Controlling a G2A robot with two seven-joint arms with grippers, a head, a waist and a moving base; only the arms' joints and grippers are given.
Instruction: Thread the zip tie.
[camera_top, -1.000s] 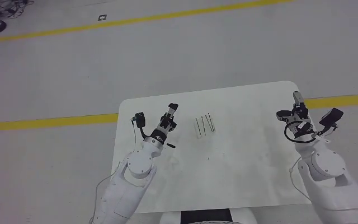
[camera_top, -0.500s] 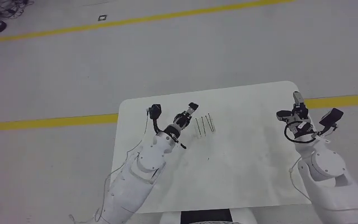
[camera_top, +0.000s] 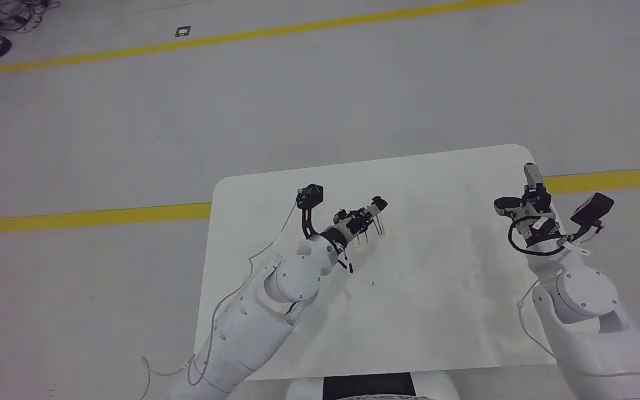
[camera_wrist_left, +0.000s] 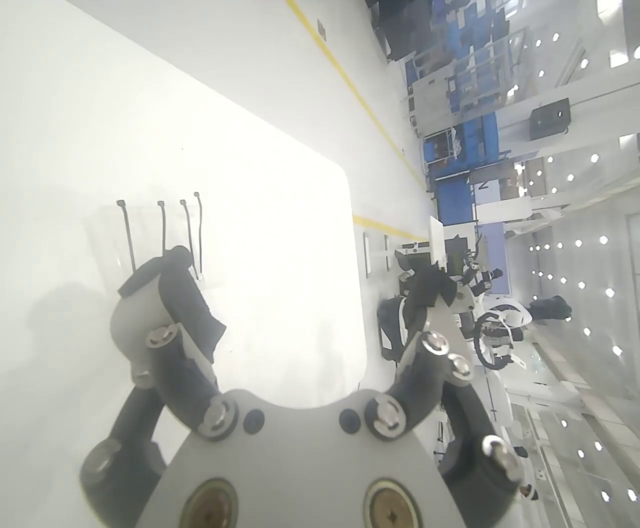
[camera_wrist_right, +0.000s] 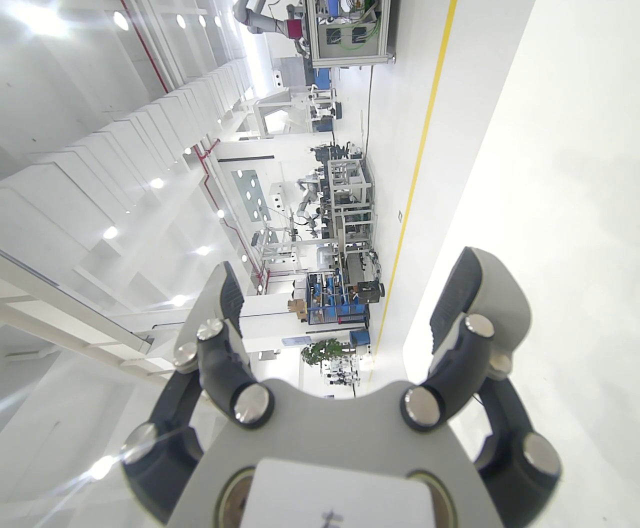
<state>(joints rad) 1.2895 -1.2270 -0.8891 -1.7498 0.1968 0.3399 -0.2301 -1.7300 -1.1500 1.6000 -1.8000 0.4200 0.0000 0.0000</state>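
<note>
Several thin black zip ties (camera_wrist_left: 162, 227) lie side by side on the white table (camera_top: 450, 290), near its middle. My left gripper (camera_top: 372, 214) hangs right over them in the top view, hiding most of them. In the left wrist view it (camera_wrist_left: 300, 280) stands open, one fingertip (camera_wrist_left: 172, 257) high above the ties' near ends, nothing between the fingers. My right gripper (camera_top: 530, 185) sits at the table's right edge, far from the ties. The right wrist view shows it (camera_wrist_right: 350, 285) open and empty, pointing out over the floor.
The table's rounded far corner (camera_wrist_left: 340, 175) and edge lie beyond the ties. A yellow floor line (camera_top: 100, 217) runs past the table on both sides. Bare tabletop stretches between the two arms.
My left arm has swung to the right across the table, from its left part to over the zip ties. The right arm has stayed still.
</note>
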